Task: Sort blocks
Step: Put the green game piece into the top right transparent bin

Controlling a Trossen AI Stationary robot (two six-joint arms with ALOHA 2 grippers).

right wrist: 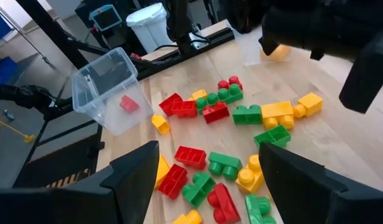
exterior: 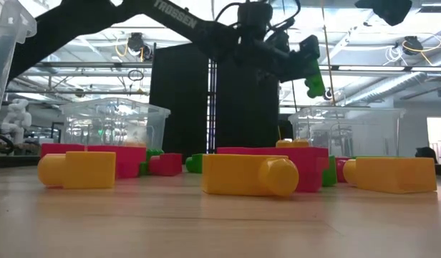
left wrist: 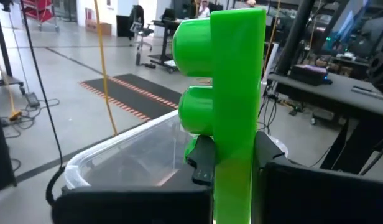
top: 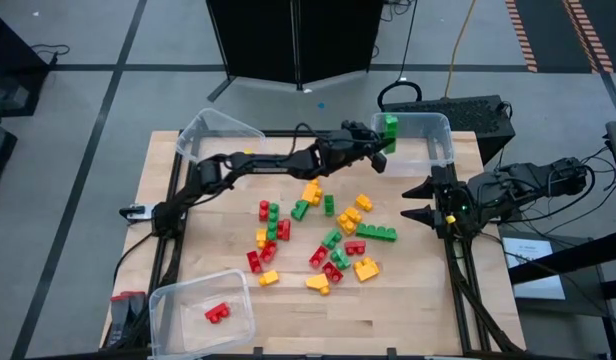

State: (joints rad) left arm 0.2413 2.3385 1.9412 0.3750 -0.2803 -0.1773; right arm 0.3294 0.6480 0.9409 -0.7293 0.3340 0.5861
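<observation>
Up high, left pincer [top: 387,141] grips green block [top: 390,128]; fingertips hidden.

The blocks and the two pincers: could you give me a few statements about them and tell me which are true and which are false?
1. The left pincer is shut on a green block. True.
2. That green block is held over the bin with the red blocks in it. False: it is at the rim of the clear bin at the table's far right; the red blocks lie in the near left bin.
3. The right pincer is holding a yellow block. False: it is open and empty, at the table's right edge.
4. Red, yellow and green blocks lie mixed in the middle of the table. True.
5. The far left bin holds a yellow block. True.
</observation>
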